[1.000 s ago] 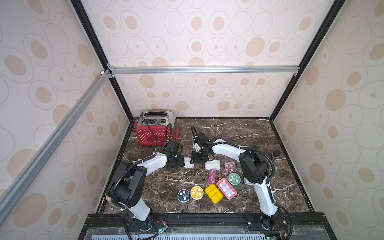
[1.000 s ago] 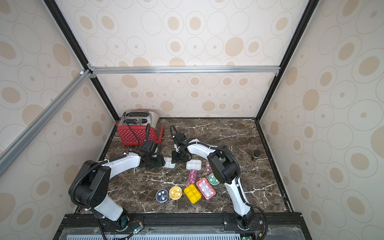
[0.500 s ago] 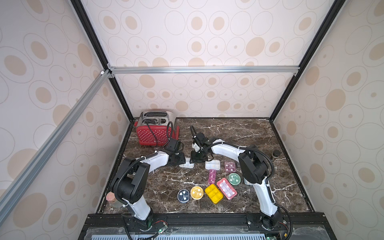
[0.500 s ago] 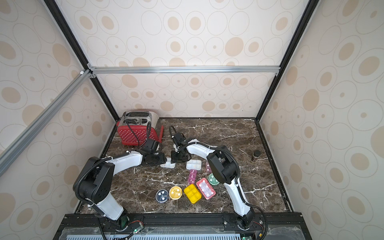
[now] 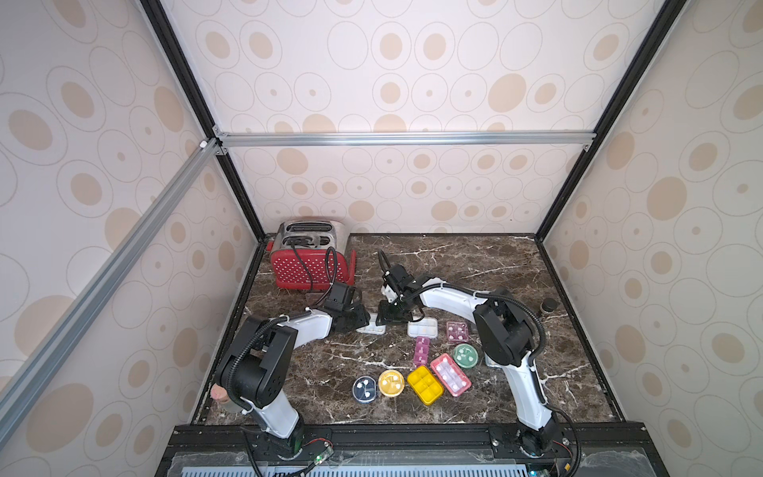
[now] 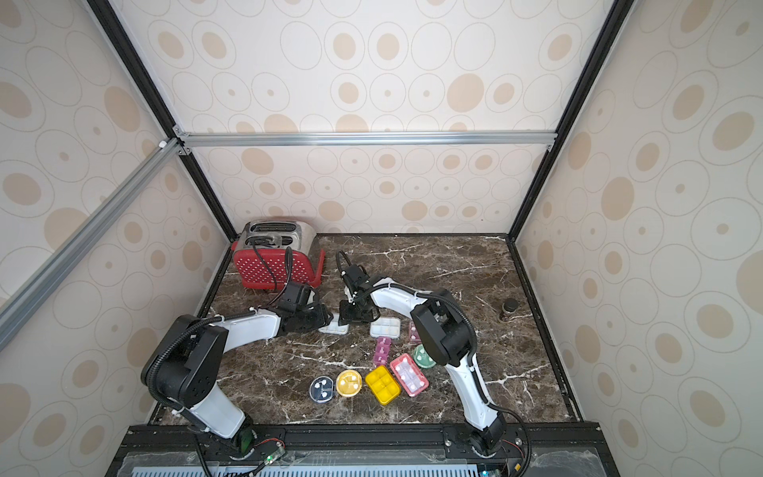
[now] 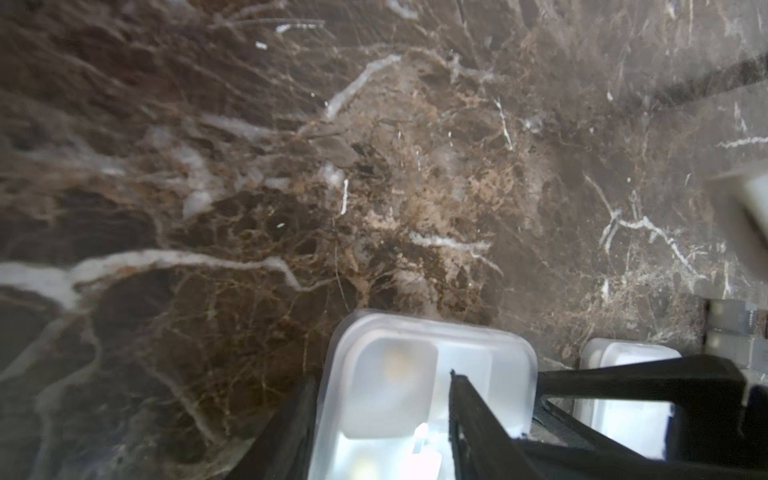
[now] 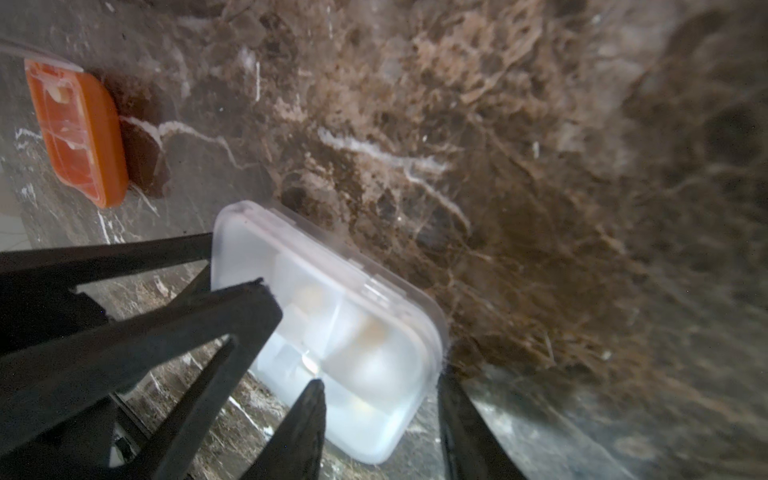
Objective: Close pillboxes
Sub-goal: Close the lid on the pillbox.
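Wrist views, left fingers [image 7: 473,424], right fingers [image 8: 303,436] half-open, touching white pillbox [image 8: 353,316] lid and edge

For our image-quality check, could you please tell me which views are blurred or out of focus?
Both top views: sharp, evenly lit, no harsh shadows. Left wrist view: the white pillbox is soft and glaring, and the marble tabletop is partly smeared. Right wrist view: the white pillbox is hazy, the orange pillbox is crisper, and much of the marble is blurred.

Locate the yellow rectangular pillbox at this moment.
In both top views the yellow rectangular pillbox lies in the front row of boxes, between the round yellow pillbox on the robot's left and the red rectangular pillbox on its right.
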Tool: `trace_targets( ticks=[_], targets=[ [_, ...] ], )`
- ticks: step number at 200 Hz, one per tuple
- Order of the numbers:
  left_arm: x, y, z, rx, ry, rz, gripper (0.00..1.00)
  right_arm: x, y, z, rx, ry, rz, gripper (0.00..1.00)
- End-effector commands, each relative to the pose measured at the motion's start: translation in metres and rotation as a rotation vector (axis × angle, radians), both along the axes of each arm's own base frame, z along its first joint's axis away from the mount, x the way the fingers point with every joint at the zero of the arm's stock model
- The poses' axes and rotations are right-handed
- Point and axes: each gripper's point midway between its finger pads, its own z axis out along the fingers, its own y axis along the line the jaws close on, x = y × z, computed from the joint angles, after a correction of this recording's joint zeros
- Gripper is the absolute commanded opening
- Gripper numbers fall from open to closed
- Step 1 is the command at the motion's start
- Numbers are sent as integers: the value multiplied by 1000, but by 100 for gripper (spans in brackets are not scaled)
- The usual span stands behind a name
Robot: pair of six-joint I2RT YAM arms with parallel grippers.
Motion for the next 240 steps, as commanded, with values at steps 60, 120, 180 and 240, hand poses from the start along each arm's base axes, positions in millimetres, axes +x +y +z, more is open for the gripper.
trace_targets(
  ticks=[60, 120, 180, 240],
  targets=[
    [-51, -34, -22, -20, 178, -24, 46, 8, -50, 71, -8, -88, -39, 54],
    [-40, -45, 11, 33, 120, -65, 50, 15, -48, 94, 26, -141, -16, 55],
    [-53, 64, 76, 290, 80, 67, 72, 14, -47, 93, 32, -150, 36, 60],
    [-42, 154, 76, 368, 91, 347, 72, 7, -40, 80, 82, -87, 76, 61]
  ],
)
